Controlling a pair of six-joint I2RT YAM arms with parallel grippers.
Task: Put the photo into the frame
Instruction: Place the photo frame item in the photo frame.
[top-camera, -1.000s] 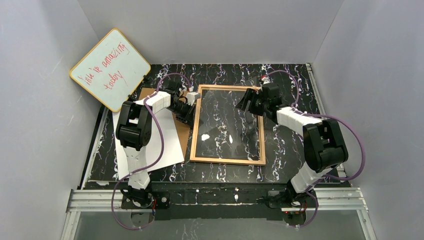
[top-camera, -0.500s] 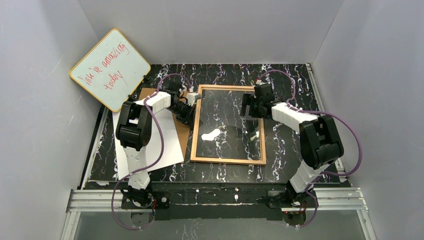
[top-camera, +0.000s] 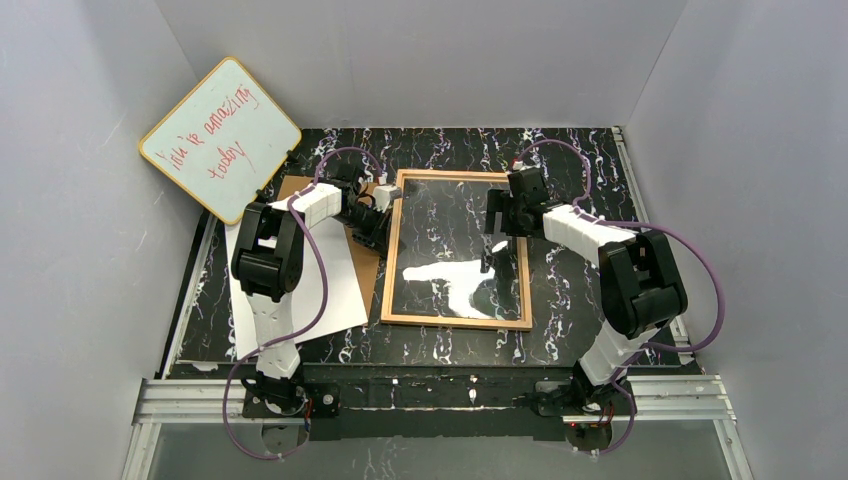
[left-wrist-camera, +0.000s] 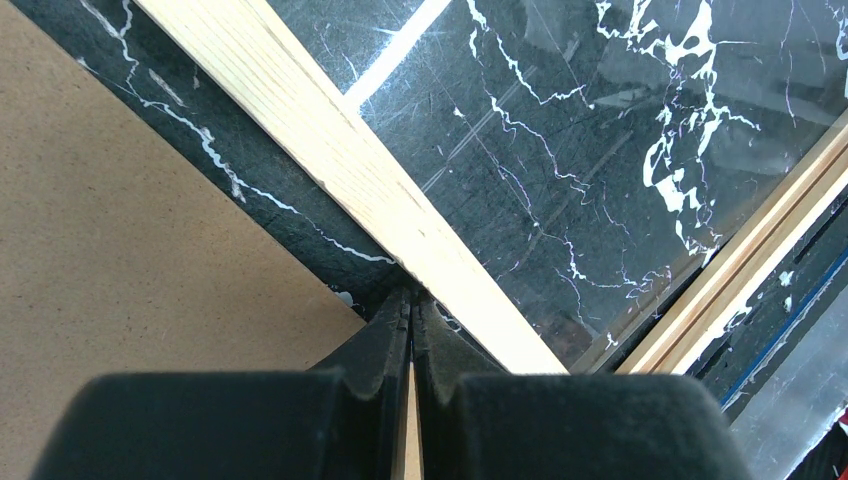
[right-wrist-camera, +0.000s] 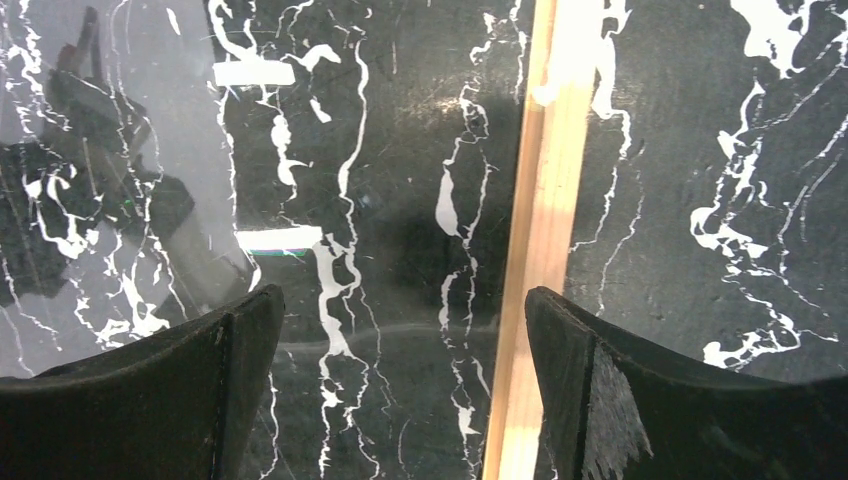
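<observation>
Marble table: frame holds clear pane (marble shows through); photo beside it; left pincer together, right pincer apart.

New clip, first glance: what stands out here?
A light-wood frame lies flat on the black marble table, which shows through its pane. The shut left gripper meets its left rail, and the open right gripper hangs over its right rail. Left of it the photo, white side up, lies on a brown backing board, and a whiteboard with red writing leans in the far-left corner.
</observation>
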